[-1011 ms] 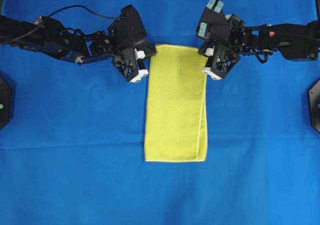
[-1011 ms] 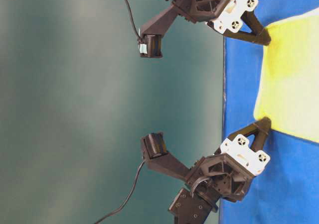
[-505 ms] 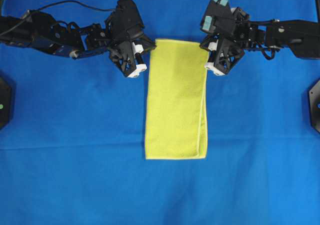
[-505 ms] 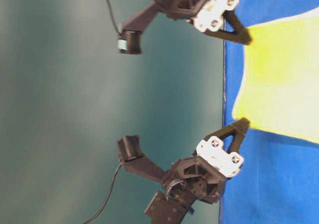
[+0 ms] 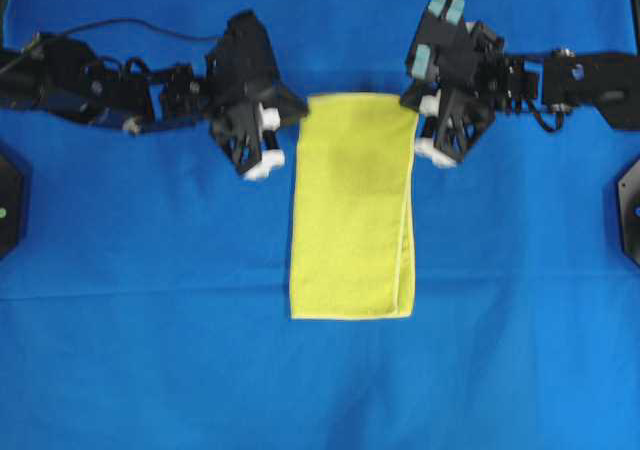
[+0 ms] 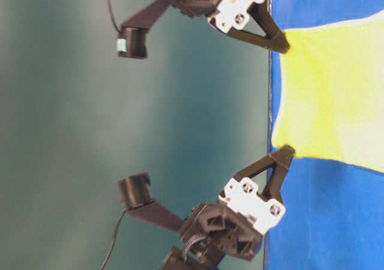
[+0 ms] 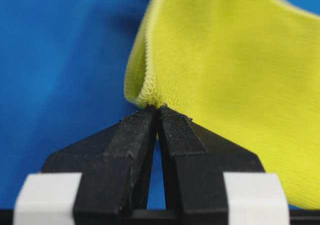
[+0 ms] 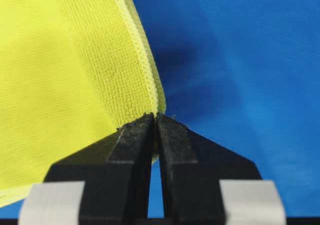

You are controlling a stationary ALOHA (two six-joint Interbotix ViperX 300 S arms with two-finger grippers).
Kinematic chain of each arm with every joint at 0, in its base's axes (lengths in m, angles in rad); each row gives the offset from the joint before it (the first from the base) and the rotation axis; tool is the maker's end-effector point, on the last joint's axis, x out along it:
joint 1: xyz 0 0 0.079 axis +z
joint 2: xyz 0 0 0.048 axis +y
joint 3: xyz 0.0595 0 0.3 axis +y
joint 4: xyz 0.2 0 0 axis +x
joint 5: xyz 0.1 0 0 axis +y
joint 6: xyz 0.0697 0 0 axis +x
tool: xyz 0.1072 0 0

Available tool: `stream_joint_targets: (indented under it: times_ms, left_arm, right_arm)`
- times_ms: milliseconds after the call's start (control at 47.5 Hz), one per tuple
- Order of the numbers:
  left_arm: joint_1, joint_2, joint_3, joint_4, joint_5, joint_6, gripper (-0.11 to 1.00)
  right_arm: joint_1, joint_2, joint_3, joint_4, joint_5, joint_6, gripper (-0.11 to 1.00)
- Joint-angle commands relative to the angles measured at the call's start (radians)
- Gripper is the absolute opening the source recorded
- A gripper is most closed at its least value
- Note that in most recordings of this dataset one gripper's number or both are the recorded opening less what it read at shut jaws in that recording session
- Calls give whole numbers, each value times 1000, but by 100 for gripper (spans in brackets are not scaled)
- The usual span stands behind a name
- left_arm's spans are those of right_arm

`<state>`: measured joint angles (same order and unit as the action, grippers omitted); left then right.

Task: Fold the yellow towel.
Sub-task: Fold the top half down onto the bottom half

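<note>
**Operator:** At 12 o'clock on the blue table cover [image 5: 150, 350], what do you have?

**Technician:** You have the yellow towel [image 5: 353, 210], already folded once into a long strip running from 12 to 6 o'clock. Its far end is off the surface. The left gripper [image 5: 303, 109] has its jaws pressed together on the far left corner; the wrist view shows both hemmed layers pinched at the tips. The right gripper [image 5: 413, 107] is clamped the same way on the far right corner.

**Operator:** What changed in the last second?

**Technician:** Both grippers have risen and moved slightly toward 6 o'clock. In the table-level view the far edge hangs higher between the tips than before, bowed in the middle. You should read this as the lift stage of the second fold. The next move likely carries that edge toward 6 o'clock.

**Operator:** Any labels or writing?

**Technician:** You will find none legible. Teal pads on the right arm carry no text.
</note>
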<state>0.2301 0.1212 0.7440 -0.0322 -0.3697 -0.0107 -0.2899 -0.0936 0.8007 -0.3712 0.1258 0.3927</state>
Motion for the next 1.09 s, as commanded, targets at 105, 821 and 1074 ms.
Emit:
stream_joint_targets:
  times_ms: [105, 821, 1074]
  left_arm:
    - [-117, -97, 25, 3, 44, -2, 1]
    - [-472, 51, -57, -6, 155, -29, 1]
    - [-462, 57, -52, -6, 155, -44, 2]
  right_arm:
    - [124, -67, 2, 20, 58, 31, 3]
    - [495, -8, 8, 32, 147, 342, 3]
    - [499, 61, -8, 32, 80, 359, 3]
